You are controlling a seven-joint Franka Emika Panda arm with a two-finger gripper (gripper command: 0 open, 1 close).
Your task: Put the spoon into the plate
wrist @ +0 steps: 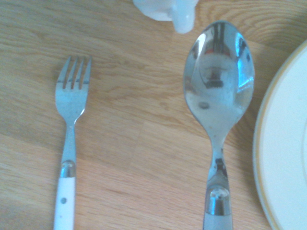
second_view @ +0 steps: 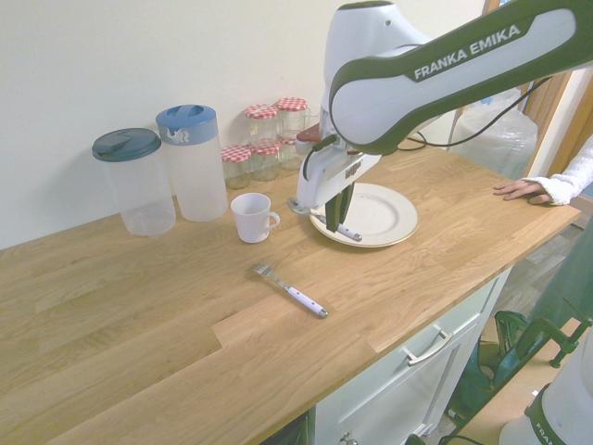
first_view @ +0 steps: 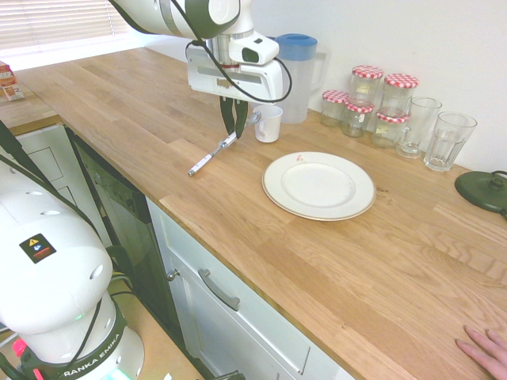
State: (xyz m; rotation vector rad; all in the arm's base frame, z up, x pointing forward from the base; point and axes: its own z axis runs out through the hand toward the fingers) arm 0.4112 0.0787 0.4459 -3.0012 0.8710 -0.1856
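Spoon point(wrist: 219, 100): rounded, mirror-bright metal bowl narrowing to a thin neck, with a white handle. It is off the surface point(first_view: 372, 261), clenched by its handle in the tool point(second_view: 339, 197), which points straight down. It hangs level, bowl toward the white cup point(second_view: 254, 217) and handle end point(second_view: 351, 233) toward the counter's front edge, beside the plate's near rim.

Wrist view alone resolves the bowl's shape and shows the fork point(wrist: 70, 139) lying parallel, apart from it, with the plate edge on the other side. In the first exterior view the fork point(first_view: 211, 155) lies on the wood below the tool point(first_view: 233, 127), and the spoon cannot be made out there.
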